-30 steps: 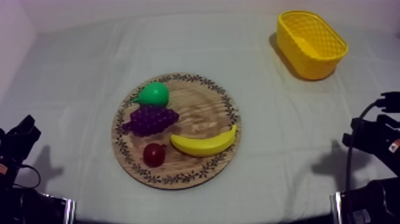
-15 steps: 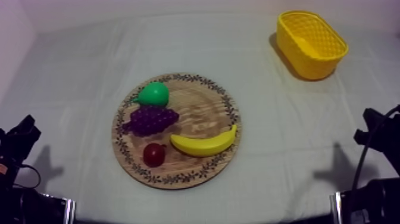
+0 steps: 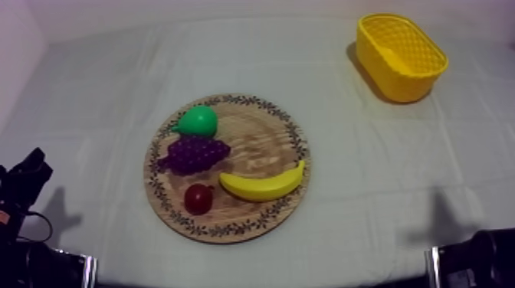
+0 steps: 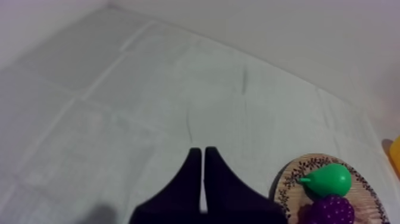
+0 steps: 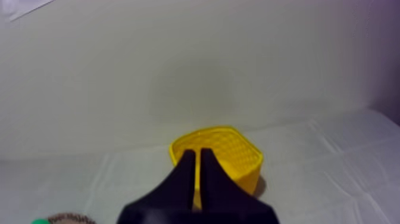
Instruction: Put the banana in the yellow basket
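Top view: one banana (image 3: 262, 186), at the near right edge of the one wooden board (image 3: 257, 138), is probably best gripped across its middle, clear of the one small red fruit (image 3: 198, 198); one pear (image 3: 198, 121), one bunch of grapes (image 3: 195, 153), one yellow basket (image 3: 398, 83) at the far right corner of the table (image 3: 100, 84). Left wrist view: left gripper (image 4: 202, 152) closed, empty. Right wrist view: right gripper (image 5: 197, 154) closed, empty.

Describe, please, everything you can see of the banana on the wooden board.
The banana is a smooth yellow toy, plastic by its look, whole, curved with both tips turned toward the far side. It lies flat on the wooden board, in its near right part, right tip reaching the patterned rim. The small red fruit sits just off its left end; whether they touch is unclear.
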You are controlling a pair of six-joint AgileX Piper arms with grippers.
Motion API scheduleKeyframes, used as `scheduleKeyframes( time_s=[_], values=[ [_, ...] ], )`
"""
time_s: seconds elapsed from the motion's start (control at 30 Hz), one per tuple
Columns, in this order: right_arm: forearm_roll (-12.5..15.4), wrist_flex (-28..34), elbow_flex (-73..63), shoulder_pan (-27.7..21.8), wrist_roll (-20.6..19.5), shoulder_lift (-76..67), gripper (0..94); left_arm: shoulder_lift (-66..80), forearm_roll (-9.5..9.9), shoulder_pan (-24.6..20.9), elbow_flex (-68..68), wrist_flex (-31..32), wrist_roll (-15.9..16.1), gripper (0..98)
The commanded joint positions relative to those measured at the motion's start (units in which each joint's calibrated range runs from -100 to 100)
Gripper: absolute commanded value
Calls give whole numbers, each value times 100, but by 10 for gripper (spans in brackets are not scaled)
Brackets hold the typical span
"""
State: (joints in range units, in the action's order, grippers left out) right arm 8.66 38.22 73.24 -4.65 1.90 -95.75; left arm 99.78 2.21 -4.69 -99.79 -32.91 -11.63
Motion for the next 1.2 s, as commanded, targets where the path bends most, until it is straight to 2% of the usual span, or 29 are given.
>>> scheduleKeyframes(
  time_s=[0.0,0.17,0.37,0.7,0.97,1.17],
  values=[
    [30,216,814,2,266,-1,5,5,-3,2,1,1,-2,1],
    [88,202,1990,-10,532,-1,5,5,-3,2,1,1,-2,1],
    [-53,128,2387,-47,461,-1,5,5,-3,2,1,1,-2,1],
    [43,403,2331,-17,644,21,5,5,-3,2,1,1,-1,1],
    [154,305,1623,79,788,690,5,5,-3,2,1,1,-2,1],
    [132,-102,1069,199,793,1550,5,5,-3,2,1,1,1,1]
  ],
)
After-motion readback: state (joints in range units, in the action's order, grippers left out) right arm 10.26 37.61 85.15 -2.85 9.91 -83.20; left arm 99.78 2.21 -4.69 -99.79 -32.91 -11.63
